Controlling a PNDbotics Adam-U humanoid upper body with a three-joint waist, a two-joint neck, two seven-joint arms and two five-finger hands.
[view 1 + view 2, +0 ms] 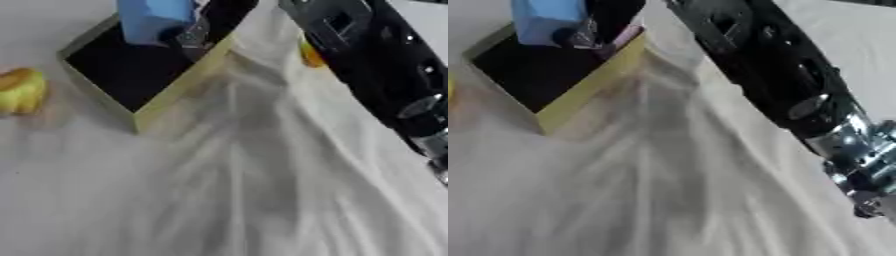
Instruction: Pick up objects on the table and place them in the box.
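Over the open box near the far left corner of the white-clothed table, right hand with fingers curled round a blue carton; 2 yellow objects outside: left edge, beside the forearm.

No lettering or labels can be read anywhere (all blurred).

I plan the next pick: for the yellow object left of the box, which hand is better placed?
Probably left, though it is not in view. The yellow object lies left of the box; the right hand is at the box with the blue object.
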